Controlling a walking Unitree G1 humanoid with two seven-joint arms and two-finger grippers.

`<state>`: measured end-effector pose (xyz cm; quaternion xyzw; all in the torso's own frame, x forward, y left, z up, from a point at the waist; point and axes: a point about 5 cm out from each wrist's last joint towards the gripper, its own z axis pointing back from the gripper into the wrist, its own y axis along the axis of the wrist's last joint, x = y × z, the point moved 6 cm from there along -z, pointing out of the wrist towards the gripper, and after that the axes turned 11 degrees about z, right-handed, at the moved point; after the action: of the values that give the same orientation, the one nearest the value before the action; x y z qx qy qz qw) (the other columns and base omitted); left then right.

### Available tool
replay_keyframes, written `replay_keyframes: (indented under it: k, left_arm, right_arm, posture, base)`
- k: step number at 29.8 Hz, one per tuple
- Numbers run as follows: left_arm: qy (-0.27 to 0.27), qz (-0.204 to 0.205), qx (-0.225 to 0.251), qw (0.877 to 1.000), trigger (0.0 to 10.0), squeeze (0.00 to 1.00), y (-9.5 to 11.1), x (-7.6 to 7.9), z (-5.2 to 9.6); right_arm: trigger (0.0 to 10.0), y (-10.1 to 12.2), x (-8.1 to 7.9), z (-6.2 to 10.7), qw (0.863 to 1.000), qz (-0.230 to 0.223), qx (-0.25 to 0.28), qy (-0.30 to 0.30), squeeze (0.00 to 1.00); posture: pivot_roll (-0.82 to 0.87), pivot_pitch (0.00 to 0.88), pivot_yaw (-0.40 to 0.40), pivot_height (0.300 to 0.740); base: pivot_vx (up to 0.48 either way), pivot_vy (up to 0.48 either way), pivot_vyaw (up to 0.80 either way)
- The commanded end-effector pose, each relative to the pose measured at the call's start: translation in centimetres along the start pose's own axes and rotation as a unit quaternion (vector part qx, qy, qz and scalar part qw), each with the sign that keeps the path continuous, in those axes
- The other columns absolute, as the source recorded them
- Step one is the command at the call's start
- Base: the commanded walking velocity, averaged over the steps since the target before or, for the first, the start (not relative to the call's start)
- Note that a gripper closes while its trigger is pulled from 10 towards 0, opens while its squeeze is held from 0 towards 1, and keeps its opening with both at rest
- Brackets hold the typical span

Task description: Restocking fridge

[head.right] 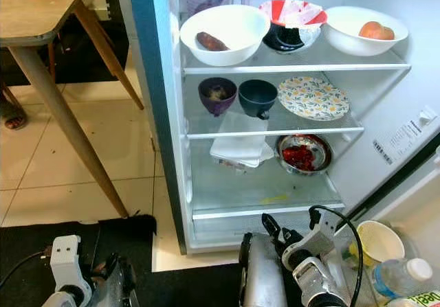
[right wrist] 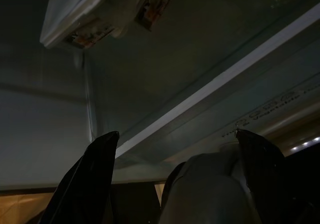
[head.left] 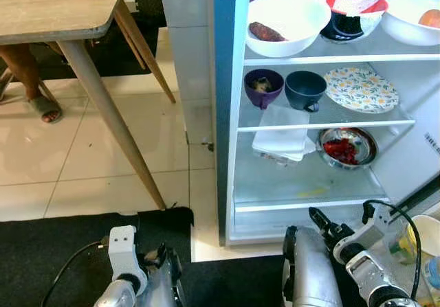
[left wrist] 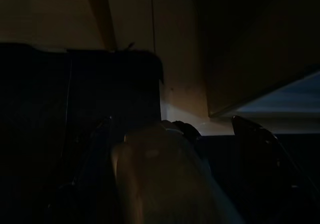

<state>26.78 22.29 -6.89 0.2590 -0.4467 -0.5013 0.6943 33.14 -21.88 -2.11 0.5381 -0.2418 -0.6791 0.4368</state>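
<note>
In the left eye view you see the open fridge (head.left: pixel 227 115) before you. On its top shelf stand a white bowl (head.left: pixel 285 22) with a brown piece of food, a red and white bowl (head.left: pixel 350 8) and another white bowl (head.left: pixel 412 18) with a fruit. On the middle shelf are a purple cup (head.left: pixel 263 87), a dark cup (head.left: pixel 306 89) and a flowered plate (head.left: pixel 361 89). Below them lie white plastic containers and a metal bowl (head.left: pixel 347 148) with red food. A wooden table (head.left: pixel 55 8) stands to your left on the tiled floor.

In the right eye view your right claw (head.right: pixel 269 226) is empty, low before the lowest shelf. In the door shelf you see a paper cup (head.right: pixel 378 242) and a plastic bottle (head.right: pixel 402 276).

In the left wrist view, which is very dark, your left claw (left wrist: pixel 170 134) has its fingers at the two sides of a pale cylinder (left wrist: pixel 165 184).

In the right wrist view the black fingers (right wrist: pixel 90 179) stand at both sides of a silver part of your own arm, under the shelf edge.
</note>
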Motion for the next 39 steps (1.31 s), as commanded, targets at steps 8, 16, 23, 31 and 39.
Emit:
replay_keyframes:
  k: [8,16,23,31,39]
  left_arm:
    - [-0.025,-0.036,0.043,0.998,10.0,0.0,3.2,0.9,-1.0]
    - [-0.05,-0.051,0.065,0.995,10.0,0.0,4.9,2.3,-1.7]
    - [-0.04,-0.057,0.044,0.997,10.0,0.0,3.9,1.9,-1.6]
    - [-0.015,-0.059,-0.009,0.998,10.0,0.0,1.2,0.8,-1.0]
    - [-0.004,-0.061,-0.031,0.998,10.0,0.0,0.0,0.3,-0.6]
  right_arm:
    - [10.0,0.4,-0.2,0.1,1.0,-0.005,0.017,0.01,0.0]
    - [10.0,0.3,-0.2,0.0,1.0,0.0,0.016,0.005,0.0]
    - [10.0,-0.4,0.5,0.2,1.0,0.008,-0.001,-0.023,0.0]
    - [10.0,-0.8,1.2,0.6,0.999,0.002,-0.003,-0.038,0.0]
    - [10.0,-0.9,1.3,1.0,1.0,-0.011,0.004,-0.027,0.0]
  posture:
    - [-0.02,0.143,-0.01,0.603]
    - [-0.03,0.143,-0.006,0.647]
    - [-0.03,0.143,-0.005,0.647]
    - [-0.03,0.139,-0.006,0.647]
    - [-0.03,0.138,-0.007,0.652]
  base:
    - [0.0,0.0,0.0]
    - [0.0,0.0,0.0]
    - [0.0,0.0,0.0]
    - [0.0,0.0,0.0]
    - [0.0,0.0,0.0]
